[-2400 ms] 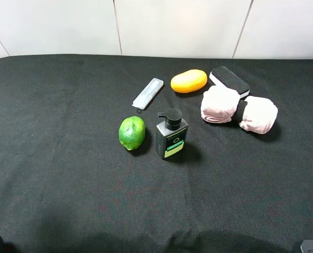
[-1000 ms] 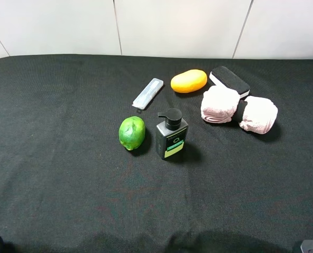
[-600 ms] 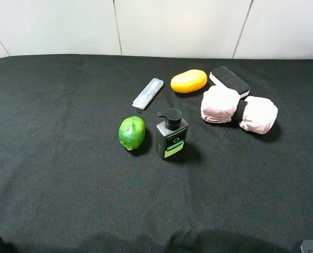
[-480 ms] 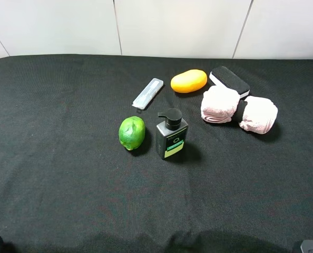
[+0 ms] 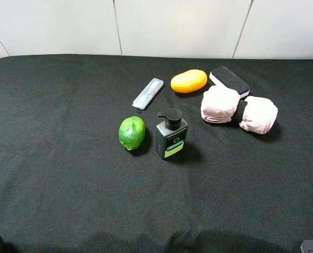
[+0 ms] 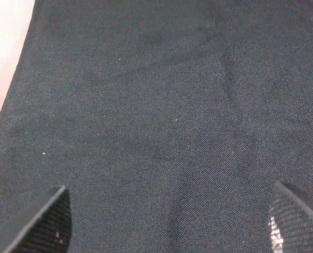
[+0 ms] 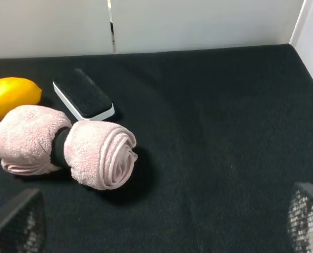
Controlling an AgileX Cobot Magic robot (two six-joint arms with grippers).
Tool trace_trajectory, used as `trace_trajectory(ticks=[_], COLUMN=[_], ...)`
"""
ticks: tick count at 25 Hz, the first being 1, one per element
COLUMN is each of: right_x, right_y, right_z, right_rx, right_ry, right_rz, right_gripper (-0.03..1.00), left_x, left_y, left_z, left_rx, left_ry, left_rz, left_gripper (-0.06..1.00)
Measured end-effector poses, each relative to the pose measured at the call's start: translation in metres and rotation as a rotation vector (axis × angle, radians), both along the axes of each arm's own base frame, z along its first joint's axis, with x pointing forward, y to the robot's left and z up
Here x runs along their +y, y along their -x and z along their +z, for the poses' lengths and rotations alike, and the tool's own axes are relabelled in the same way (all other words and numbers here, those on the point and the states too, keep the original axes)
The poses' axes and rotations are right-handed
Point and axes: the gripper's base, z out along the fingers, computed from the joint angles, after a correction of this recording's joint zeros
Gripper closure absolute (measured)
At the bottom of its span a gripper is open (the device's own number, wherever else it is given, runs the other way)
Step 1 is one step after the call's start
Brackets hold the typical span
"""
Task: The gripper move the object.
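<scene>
white flat bar (image 5: 148,93) lies on the black surface (image 5: 51,158), between lime (image 5: 131,133) and orange fruit (image 5: 188,80); left pincer (image 6: 167,221) and right pincer (image 7: 162,226) both spread wide, gripping nothing.

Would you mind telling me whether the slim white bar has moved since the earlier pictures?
No. The white bar lies where it did, diagonal on the black cloth, up-left of the pump bottle and left of the orange fruit.

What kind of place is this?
Probably a robot practice table in a lab: a black cloth-covered table against a plain white panelled wall, with a green lime and dark pump bottle set out.
</scene>
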Motion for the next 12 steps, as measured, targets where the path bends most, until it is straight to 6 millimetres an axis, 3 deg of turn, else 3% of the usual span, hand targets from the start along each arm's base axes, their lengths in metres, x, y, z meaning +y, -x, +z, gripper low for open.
trace_trajectory(ticks=[12], right_x=[0.0], right_y=[0.0], right_z=[0.0], right_rx=[0.0], right_ry=[0.0], right_rz=[0.0], right_gripper=[0.27], left_x=[0.0], left_y=[0.0], left_z=[0.0], left_rx=[0.0], left_ry=[0.0], left_rz=[0.0], left_gripper=[0.15])
